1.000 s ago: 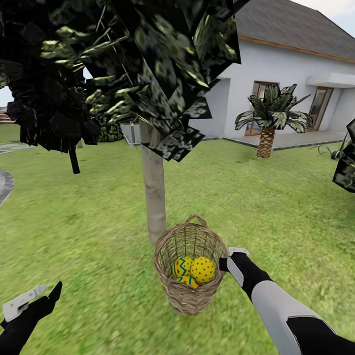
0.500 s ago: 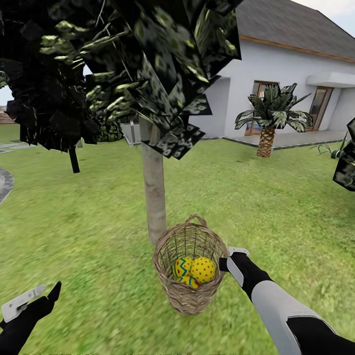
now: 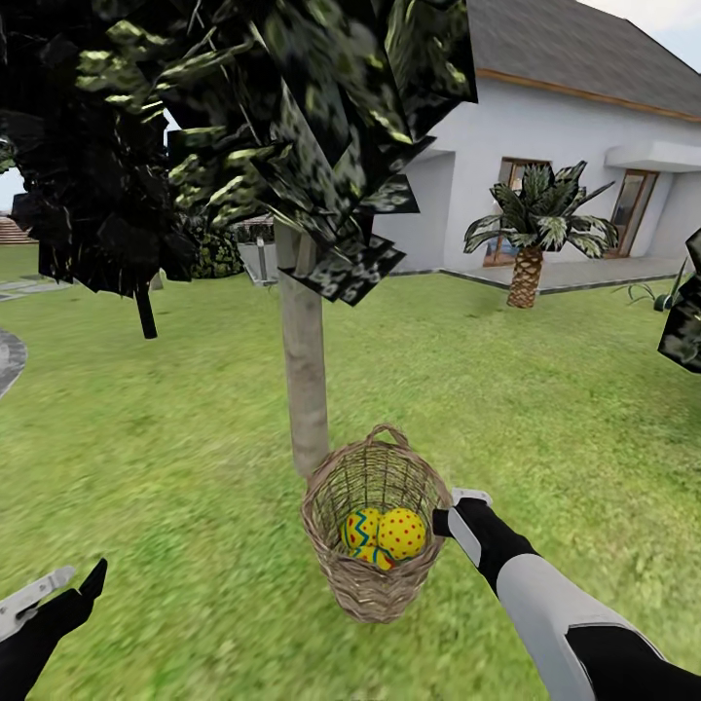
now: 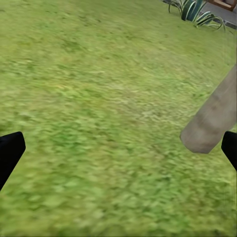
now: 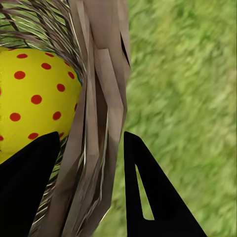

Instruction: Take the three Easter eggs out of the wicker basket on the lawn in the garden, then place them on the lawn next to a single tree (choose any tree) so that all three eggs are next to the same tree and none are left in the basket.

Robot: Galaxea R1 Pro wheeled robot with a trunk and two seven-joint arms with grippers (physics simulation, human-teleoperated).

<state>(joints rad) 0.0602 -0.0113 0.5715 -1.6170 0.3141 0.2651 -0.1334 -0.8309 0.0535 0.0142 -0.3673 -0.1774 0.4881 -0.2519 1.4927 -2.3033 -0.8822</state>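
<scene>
Your right tool point(image 3: 450, 514) is clamped on the wicker basket point(image 3: 375, 545), one finger inside the rim and one outside, as the right wrist view shows: the woven wall point(image 5: 96, 123) runs between the two dark fingers point(image 5: 148, 187), with a red-dotted egg point(image 5: 34, 94) just behind the inner one. That pinch on the rim looks like the reason the basket hangs tipped toward you with its mouth open to the head camera; it reads as a carrying or steadying hold, not a reach for an egg.

The basket hangs from your right tool above the lawn point(image 3: 545, 389) just in front of the tree point(image 3: 304, 380) with the pale straight trunk, its far rim close beside the trunk's foot. So the drop zone is right there, and I judge the basket was brought here to keep each transfer short.

Inside the basket you have all three Easter eggs point(image 3: 382, 537): a zigzag-banded one to the left, the dotted one on the right, and a third partly hidden beneath them. None lies on the grass yet, so the unloading has not begun.

Your left tool point(image 3: 58, 592) hangs low, well apart from the basket, with its fingers spread and nothing between them; the left wrist view shows grass and the trunk's base point(image 4: 215, 118) between the finger tips. It is the free one for picking eggs out.
</scene>
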